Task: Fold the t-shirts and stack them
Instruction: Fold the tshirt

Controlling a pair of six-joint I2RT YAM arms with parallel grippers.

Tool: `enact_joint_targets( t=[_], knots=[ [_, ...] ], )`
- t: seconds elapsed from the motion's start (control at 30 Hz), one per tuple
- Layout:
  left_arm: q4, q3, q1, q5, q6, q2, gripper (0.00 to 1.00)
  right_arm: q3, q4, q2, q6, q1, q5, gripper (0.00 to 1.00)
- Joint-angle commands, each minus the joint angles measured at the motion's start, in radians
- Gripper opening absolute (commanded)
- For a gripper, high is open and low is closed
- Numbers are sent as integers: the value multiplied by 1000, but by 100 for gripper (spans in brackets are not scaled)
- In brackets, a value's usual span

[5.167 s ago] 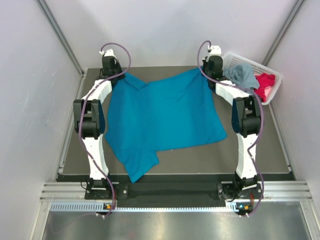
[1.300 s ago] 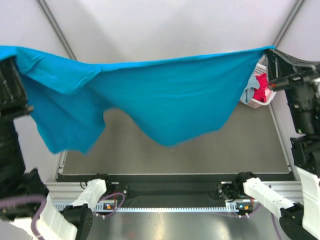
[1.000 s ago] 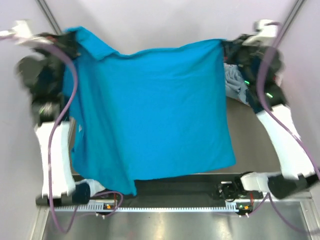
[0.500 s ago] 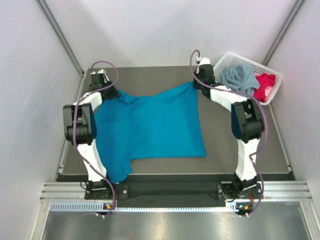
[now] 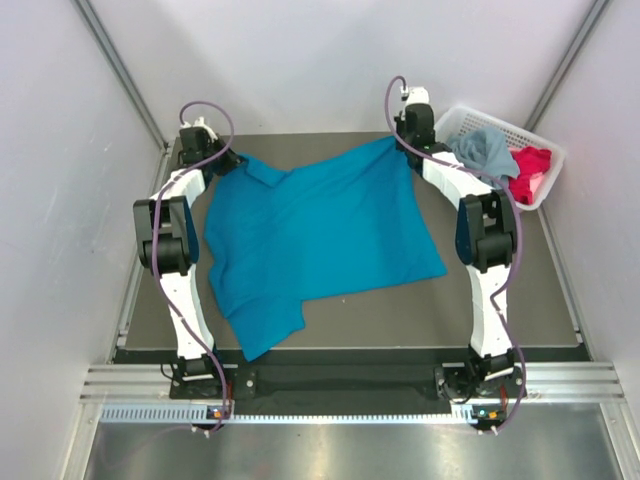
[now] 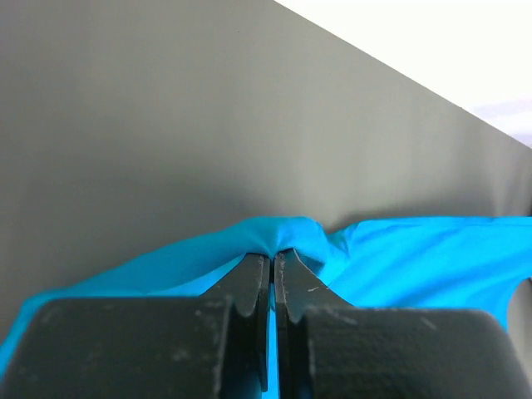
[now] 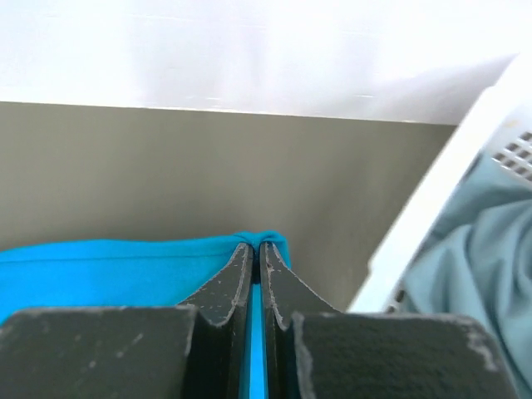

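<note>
Bright teal-blue t-shirt [image 5: 320, 235] spread open and mostly flat, lightly rumpled, just left of the white lattice basket [image 5: 515, 127], one sleeve trailing toward the near side. Dusty grey-blue t-shirt [image 5: 485, 150] and red-pink t-shirt [image 5: 530, 172] bunched unfolded, side by side inside that basket.

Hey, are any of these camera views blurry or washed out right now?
Top external: sharp and evenly lit, with only soft shadows around the teal t-shirt. Left wrist: top right corner blown out to white. Right wrist: back wall overexposed, white basket rim bright and slightly soft.
</note>
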Motion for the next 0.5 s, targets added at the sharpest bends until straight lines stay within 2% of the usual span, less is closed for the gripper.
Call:
enact_joint_targets(
  t=[0.0, 0.3, 0.47],
  knots=[
    [81, 22, 7, 21, -36, -58, 0, 13, 21, -29, -18, -16, 64, 0],
    [62, 29, 2, 47, -61, -61, 0, 39, -1, -6, -3, -19, 7, 0],
    [7, 33, -4, 17, -46, -117, 0, 103, -98, 14, 20, -25, -22, 0]
  ],
)
